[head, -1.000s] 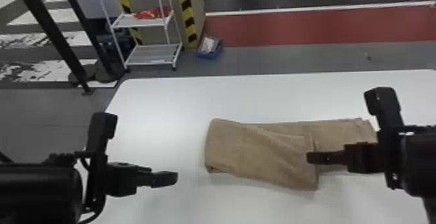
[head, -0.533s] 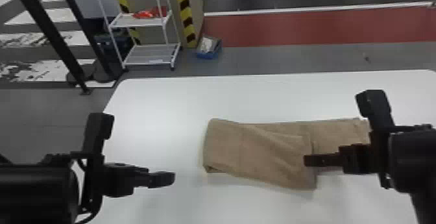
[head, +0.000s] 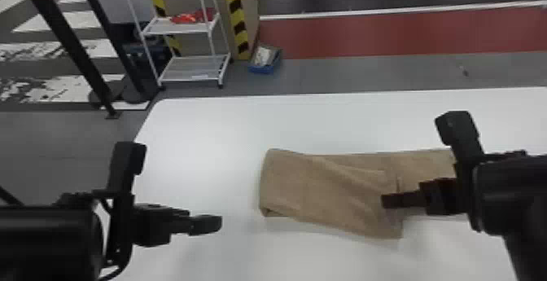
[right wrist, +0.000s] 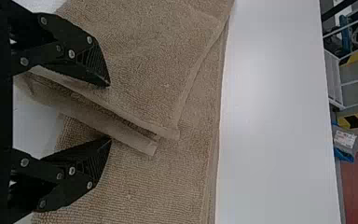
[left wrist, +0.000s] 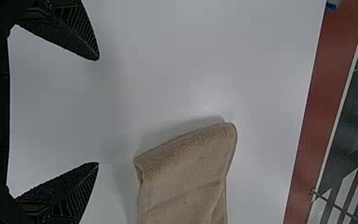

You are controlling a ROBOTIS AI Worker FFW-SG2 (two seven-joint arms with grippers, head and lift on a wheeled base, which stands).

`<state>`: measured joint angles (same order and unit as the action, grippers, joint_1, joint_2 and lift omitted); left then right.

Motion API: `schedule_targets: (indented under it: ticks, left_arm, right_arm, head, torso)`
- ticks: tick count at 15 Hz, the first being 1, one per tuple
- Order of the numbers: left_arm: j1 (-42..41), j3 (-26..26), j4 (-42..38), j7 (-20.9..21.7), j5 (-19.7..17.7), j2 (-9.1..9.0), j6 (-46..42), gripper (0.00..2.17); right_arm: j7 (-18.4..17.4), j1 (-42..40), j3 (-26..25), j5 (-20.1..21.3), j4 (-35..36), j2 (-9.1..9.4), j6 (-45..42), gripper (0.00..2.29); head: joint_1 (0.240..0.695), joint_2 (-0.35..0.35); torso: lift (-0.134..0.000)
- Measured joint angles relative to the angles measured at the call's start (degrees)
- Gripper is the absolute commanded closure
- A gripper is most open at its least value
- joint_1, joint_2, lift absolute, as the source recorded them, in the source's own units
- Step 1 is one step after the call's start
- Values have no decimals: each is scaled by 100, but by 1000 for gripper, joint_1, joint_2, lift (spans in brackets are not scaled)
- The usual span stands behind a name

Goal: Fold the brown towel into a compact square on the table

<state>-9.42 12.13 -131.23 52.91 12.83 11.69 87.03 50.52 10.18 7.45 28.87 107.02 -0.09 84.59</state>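
In the head view, a white table (head: 211, 129) with a rounded far-left corner stands on a grey floor. Beyond it, a red floor band (head: 346, 38) runs below a white line. A white rack (head: 191, 74) carries red items (head: 189, 17) on its upper shelf, with a blue box (head: 260, 71) beside it and dark posts (head: 73, 48) farther left. The brown towel (head: 293, 182) lies on the table, folded into a long strip. The left gripper (head: 219, 223) is well apart from it, on its left; the right gripper (head: 382, 201) is over its right part.

The left wrist view shows the left gripper (left wrist: 98, 111) spread wide and empty, with the towel's rounded folded end near.

The right wrist view shows the layered hems and an upper corner of the towel between the parted fingers (right wrist: 86, 53) of the right gripper (right wrist: 109, 113), which are not closed on the cloth.
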Motion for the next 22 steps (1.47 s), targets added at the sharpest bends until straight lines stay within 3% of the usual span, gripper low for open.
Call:
schedule_targets:
  ticks: [4, 6, 10, 16, 22]
  left_arm:
    - [-7, 0, 31, 0, 0, 0, -33, 83]
    - [-7, 0, 50, -3, 2, 0, -40, 83]
    - [-7, -9, 70, -11, 4, 0, -41, 83]
    - [-1, 53, 22, -18, -32, 0, -41, 83]
    - [44, 75, 1, -75, -110, -27, -95, 83]
  right_arm:
    - [-10, 56, 37, -4, -69, 0, -25, 768]
    - [-14, 69, 38, -8, -105, 0, -54, 1065]
    - [-103, 72, -7, -167, -67, 0, -185, 1065]
    - [-93, 164, -449, -886, 382, 0, -348, 1065]
    - [-94, 303, -931, -983, 376, 0, -201, 1065]
  head:
    - [695, 175]
    - [695, 175]
    - [695, 177]
    - [695, 182]
    - [695, 140]
  torso:
    - [-125]
    - [-125]
    - [-125]
    - [-125]
    - [-125]
